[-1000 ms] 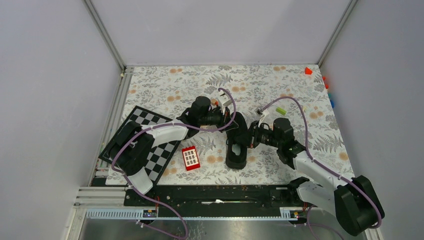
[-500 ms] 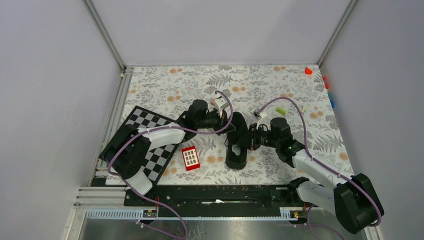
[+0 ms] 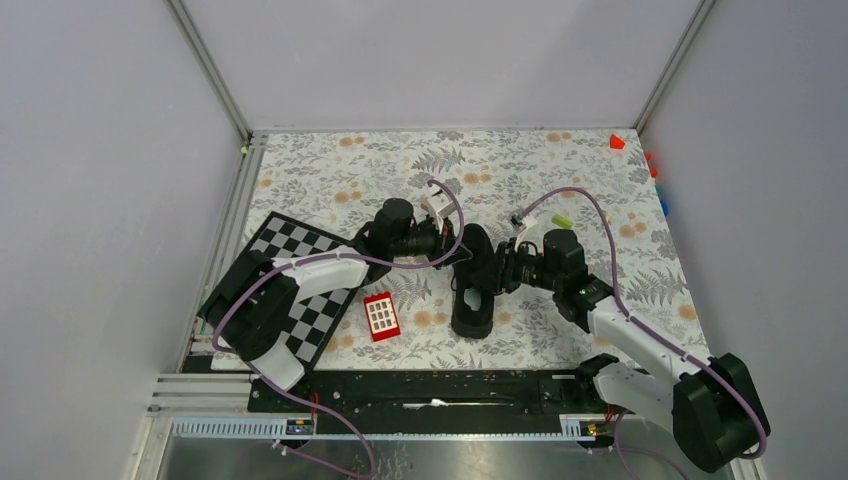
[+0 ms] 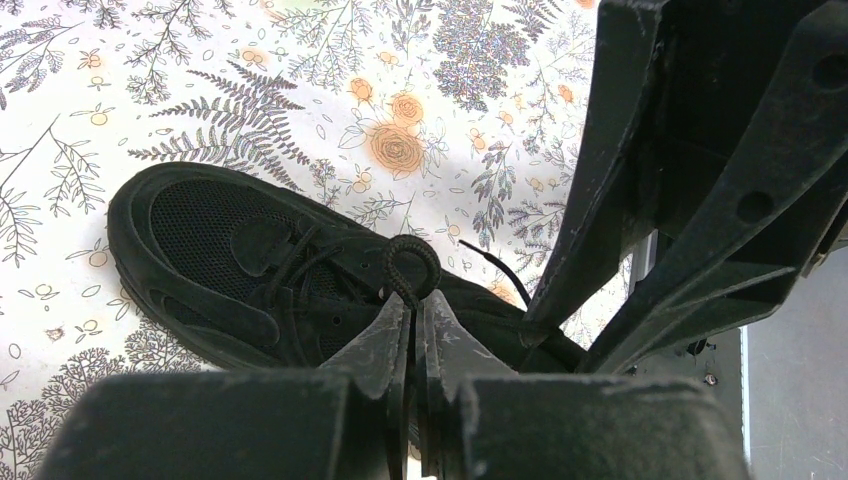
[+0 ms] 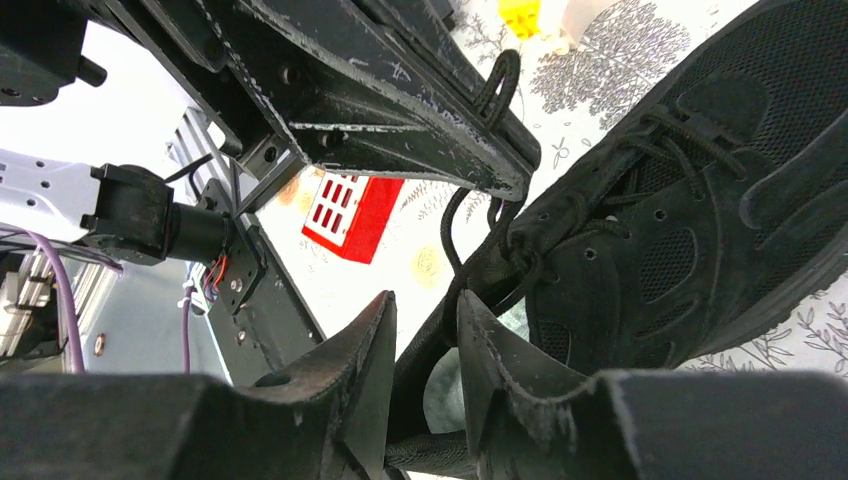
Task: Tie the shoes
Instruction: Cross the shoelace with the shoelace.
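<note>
Single shoe (image 3: 474, 285) stands on its sole just right of the red block (image 3: 381, 315), not touching it, heel toward the arm bases and toe pointing away. Left gripper (image 4: 412, 300) is right of the block and a little beyond it, fingers pressed together on a small loop of lace (image 4: 410, 262) that stands up from their tips. Right gripper (image 5: 425, 300) is on the side of the shoe away from the block, fingers apart with a narrow gap. A strand runs down past that gap, but contact cannot be told. Progress, judged: early to middle. One loop is formed and held. A first knot is visible at the top of the tongue, but no bow. Left to do, by estimate: take the free strand, wrap it round the held loop, pull a second loop through, and tighten. Shoe appearance: all black low-top, mesh toe panel, matte overlays with small perforations, thin round black laces threaded through the eyelets and slack over the tongue, pale insole visible through the opening from above.
</note>
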`<state>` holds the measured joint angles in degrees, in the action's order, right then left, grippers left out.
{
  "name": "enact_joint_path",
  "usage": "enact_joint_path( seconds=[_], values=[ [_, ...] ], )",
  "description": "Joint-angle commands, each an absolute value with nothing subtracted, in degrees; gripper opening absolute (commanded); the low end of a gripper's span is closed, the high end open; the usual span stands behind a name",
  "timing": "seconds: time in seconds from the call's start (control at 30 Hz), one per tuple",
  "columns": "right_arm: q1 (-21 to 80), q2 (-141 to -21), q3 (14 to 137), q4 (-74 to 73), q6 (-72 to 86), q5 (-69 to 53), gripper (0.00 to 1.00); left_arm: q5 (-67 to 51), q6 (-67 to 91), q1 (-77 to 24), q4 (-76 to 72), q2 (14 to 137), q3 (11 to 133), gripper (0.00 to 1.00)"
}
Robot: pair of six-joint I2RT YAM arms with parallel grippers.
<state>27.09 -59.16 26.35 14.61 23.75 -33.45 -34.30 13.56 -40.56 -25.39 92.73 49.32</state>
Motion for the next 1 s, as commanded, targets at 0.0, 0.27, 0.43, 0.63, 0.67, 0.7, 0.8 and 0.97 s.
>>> enact_joint_path(
  seconds=[0.0,0.27,0.43,0.63,0.67,0.7,0.8,0.97],
  values=[
    [26.18,-57.35,28.78,14.87,23.78,-30.23,0.36,-34.19,13.45,-40.59,-28.92,91.36,50.1,0.0],
    [23.63,-59.35,30.03,14.5,24.4,-30.65,0.42,-34.4,13.19,-40.59,-28.67,91.68,50.53,0.0],
    [22.74,-59.86,30.48,14.51,24.94,-29.85,0.5,-34.55,13.1,-40.58,-28.57,91.93,50.8,0.0],
    [21.62,-60.55,30.65,14.5,25.66,-27.98,0.56,-34.63,12.65,-40.59,-28.29,91.92,50.89,0.0],
    [21.35,-60.68,30.84,14.46,25.79,-27.7,0.56,-34.63,12.57,-40.6,-28.22,91.95,50.97,0.0],
    [21.06,-60.79,30.89,14.42,26.05,-27.3,0.56,-34.61,12.57,-40.61,-28.14,92.06,51.04,0.0],
    [19.61,-60.06,30.43,15.1,27.97,-25.75,0.57,-34.74,12.44,-40.57,-28.04,91.96,51.15,0.0],
    [15.72,-59.56,27.62,16.96,31.14,-25.93,0.45,-34.72,12.23,-40.58,-28.01,91.89,51.07,0.0]
  ],
)
